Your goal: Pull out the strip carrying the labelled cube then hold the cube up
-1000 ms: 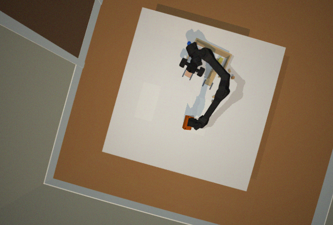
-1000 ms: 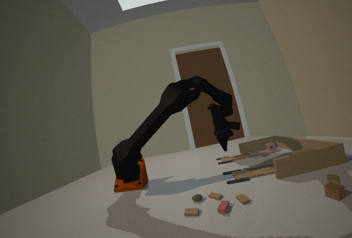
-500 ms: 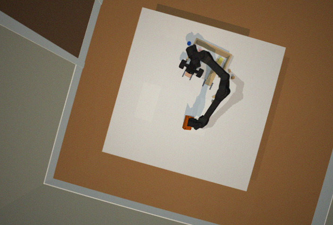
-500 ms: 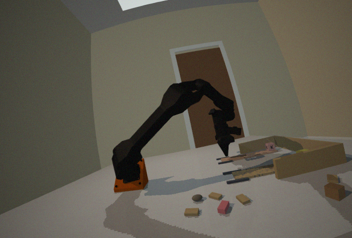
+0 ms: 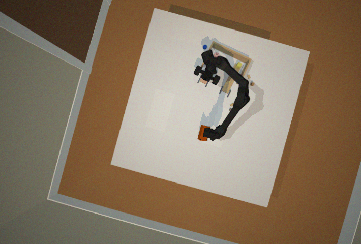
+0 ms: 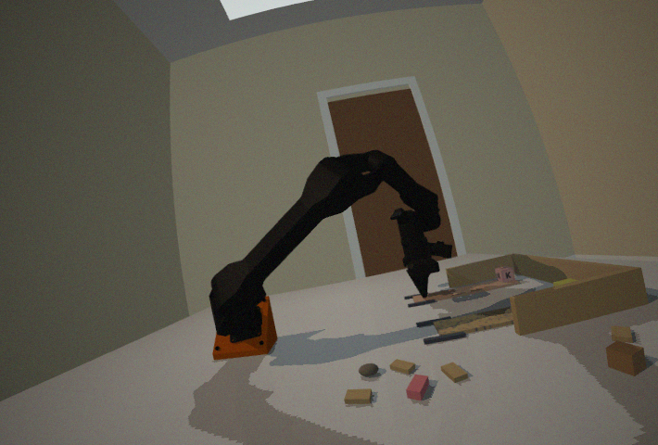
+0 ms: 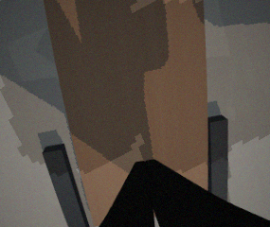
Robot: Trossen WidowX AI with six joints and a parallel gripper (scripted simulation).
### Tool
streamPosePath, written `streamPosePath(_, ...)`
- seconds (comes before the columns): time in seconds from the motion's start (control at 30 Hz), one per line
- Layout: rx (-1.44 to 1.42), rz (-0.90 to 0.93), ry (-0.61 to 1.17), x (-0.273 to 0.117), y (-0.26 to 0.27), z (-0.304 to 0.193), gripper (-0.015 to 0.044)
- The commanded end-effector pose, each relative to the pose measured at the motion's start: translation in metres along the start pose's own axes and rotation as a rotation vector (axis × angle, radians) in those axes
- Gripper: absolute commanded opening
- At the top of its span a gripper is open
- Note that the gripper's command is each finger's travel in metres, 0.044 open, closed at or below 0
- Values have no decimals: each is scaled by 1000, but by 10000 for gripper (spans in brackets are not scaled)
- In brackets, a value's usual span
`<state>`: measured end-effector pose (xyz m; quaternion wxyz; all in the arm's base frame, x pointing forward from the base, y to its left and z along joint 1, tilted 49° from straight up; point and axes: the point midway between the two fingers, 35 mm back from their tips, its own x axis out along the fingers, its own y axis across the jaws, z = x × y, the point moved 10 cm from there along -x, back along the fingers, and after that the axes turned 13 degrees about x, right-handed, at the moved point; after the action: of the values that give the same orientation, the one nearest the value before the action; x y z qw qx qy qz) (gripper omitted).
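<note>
- I see the table (image 6: 104, 399), pale and square, carrying everything in view.
- My arm (image 6: 309, 204) arcs from its orange base (image 6: 243, 343) over to the open-fronted wooden tray (image 6: 581, 301).
- The claw (image 6: 423, 291) points straight down with its fingers pressed together, nothing between them, its tip at the near end of the pale tan strip (image 7: 179, 95).
- That strip runs back into the tray, with a dark guide bar (image 7: 218, 154) on each side of its end.
- A second, darker strip (image 6: 472, 321) lies beside it, nearer the exterior camera.
- The labelled cube (image 6: 505, 273), pink with a K, sits on the far part of the pale strip, inside the tray.
- Small loose blocks lie on the table, among them a red one (image 6: 417, 387).
</note>
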<state>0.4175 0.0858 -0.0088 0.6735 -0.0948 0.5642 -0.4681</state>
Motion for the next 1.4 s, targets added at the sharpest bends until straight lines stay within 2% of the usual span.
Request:
streamPosePath(0.0,-6,-2,-3,1,0,0,0)
streamPosePath(1.37,-6,-2,-4,4,1,1,0)
